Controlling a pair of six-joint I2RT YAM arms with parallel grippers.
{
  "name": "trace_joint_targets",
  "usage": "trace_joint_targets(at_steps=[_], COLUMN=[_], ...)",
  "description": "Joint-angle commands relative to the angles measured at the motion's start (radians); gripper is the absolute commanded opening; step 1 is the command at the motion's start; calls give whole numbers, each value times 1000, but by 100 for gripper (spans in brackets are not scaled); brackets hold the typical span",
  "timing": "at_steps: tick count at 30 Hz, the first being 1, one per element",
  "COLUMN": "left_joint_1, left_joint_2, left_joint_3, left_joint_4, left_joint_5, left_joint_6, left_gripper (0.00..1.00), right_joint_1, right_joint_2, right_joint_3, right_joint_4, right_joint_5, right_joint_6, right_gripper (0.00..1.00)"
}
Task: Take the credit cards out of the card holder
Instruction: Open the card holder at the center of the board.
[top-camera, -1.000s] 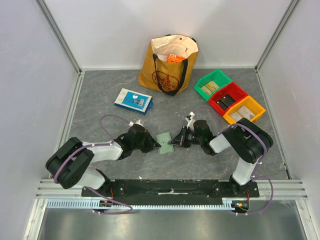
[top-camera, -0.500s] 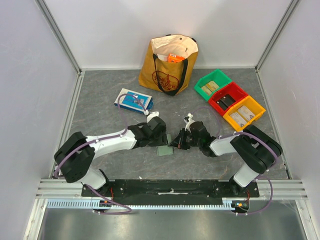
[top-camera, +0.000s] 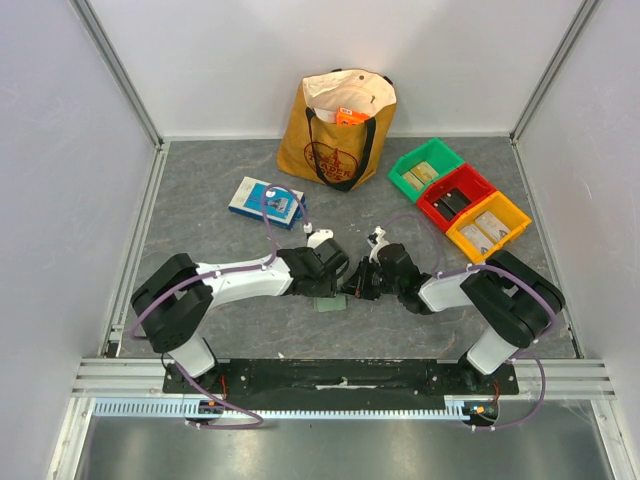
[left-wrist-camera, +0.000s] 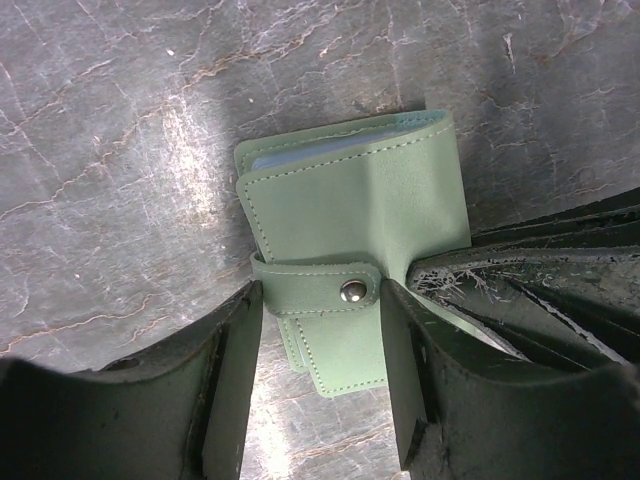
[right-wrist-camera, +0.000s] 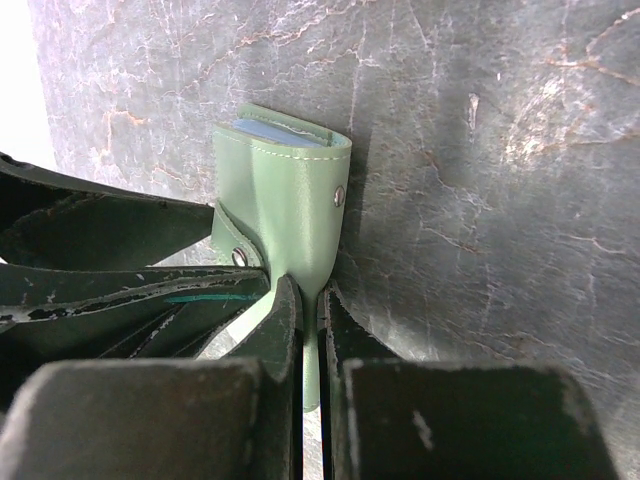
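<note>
Grey stone table (top-camera: 200, 235) has the green card holder (left-wrist-camera: 350, 210) lying on it between my two arms. My right gripper (right-wrist-camera: 312, 296) pinches one thin cover edge tight. My left gripper (left-wrist-camera: 320, 305) is spread apart, one finger each side of the snap strap (left-wrist-camera: 310, 288).

The left gripper (left-wrist-camera: 320, 335) and right gripper (right-wrist-camera: 310, 330) meet head-on at mid-table (top-camera: 180, 225) near the front edge, blocking that stretch. The left's jaws straddle the card holder (left-wrist-camera: 350, 200), and the right, pinched on its flap, crowds the other side. Behind them lie a blue-and-white box (top-camera: 266, 201), a tote bag (top-camera: 335, 130) at mid back edge, and three bins (top-camera: 456, 197) by the back right corner. Open room runs along the left edge.
</note>
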Motion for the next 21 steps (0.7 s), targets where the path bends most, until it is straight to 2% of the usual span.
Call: trace_joint_targets(at_steps=[1,5,9,16,21], left_joint_1=[-29,-36,-37,-7,91], left_joint_2=[48,84,86,-7,-165], left_joint_3=[32,78,97,17,-121], left_joint_4=[-25,-74,-126,-138,-22], left_joint_5=[-26,-60,-132,-218,-155], left_joint_6=[42,65,68,25,-24], left_gripper=[56,50,29,26,27], right_joint_1=[14,17,15,17,17], right_joint_2=[20,23,20,26,27], right_joint_3=[-14,-14,-17,-22,-23], right_joint_4=[-183,-188,-188,-185,-180], right_joint_5=[72,77,80,85,83], right_joint_6=[-68,-68,-65,-64,-61], right_gripper=[0,0,0,0,0])
